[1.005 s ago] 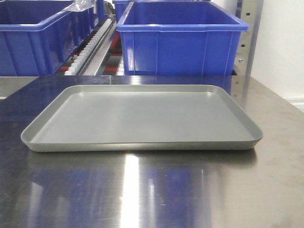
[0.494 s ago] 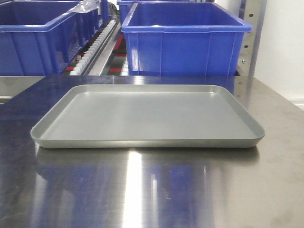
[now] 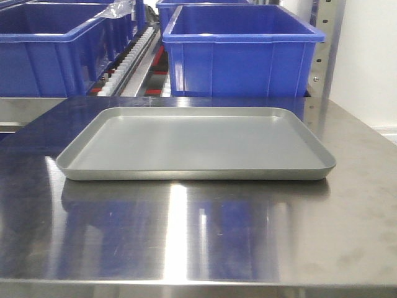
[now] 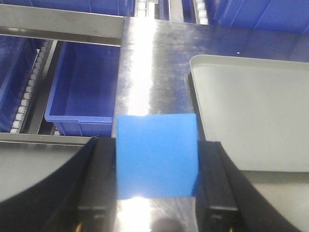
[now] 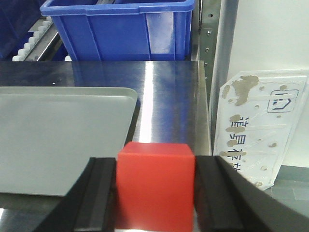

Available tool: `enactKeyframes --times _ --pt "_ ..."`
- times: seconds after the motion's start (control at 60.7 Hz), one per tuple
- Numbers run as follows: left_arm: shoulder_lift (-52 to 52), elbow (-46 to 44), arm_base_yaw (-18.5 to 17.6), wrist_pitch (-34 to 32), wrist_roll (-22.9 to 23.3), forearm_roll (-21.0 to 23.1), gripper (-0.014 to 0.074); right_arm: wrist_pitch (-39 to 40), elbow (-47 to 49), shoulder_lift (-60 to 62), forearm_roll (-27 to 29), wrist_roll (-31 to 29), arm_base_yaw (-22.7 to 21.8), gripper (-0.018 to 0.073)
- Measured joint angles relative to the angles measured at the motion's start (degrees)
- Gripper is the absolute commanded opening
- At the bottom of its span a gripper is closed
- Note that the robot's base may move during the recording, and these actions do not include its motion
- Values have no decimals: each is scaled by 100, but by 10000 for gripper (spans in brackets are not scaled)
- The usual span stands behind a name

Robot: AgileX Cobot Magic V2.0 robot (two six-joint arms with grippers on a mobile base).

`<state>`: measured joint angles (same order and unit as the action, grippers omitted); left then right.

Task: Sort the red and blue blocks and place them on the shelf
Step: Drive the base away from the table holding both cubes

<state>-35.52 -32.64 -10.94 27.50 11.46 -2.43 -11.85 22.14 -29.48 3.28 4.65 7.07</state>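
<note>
Fingers (image 4: pixel 99 183) of left gripper (image 4: pixel 155 150) closed on blue block (image 4: pixel 157 164); fingers (image 5: pixel 101 193) of right gripper (image 5: pixel 155 166) closed on red block (image 5: pixel 155 193).

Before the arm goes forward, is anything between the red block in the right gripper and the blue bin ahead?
Nothing visible does. The red block is clamped in the right gripper; ahead lies only bare tabletop beside the grey tray, up to the blue bin.

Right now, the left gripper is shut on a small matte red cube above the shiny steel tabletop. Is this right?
No. The left wrist view shows the left gripper shut on a small matte blue cube, not red, above the shiny steel tabletop.
</note>
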Motion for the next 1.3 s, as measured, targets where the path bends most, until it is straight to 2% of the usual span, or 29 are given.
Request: enactKeyframes --times 1.302 --pt "0 0 0 0 0 0 127 0 0 0 0 0 0 60"
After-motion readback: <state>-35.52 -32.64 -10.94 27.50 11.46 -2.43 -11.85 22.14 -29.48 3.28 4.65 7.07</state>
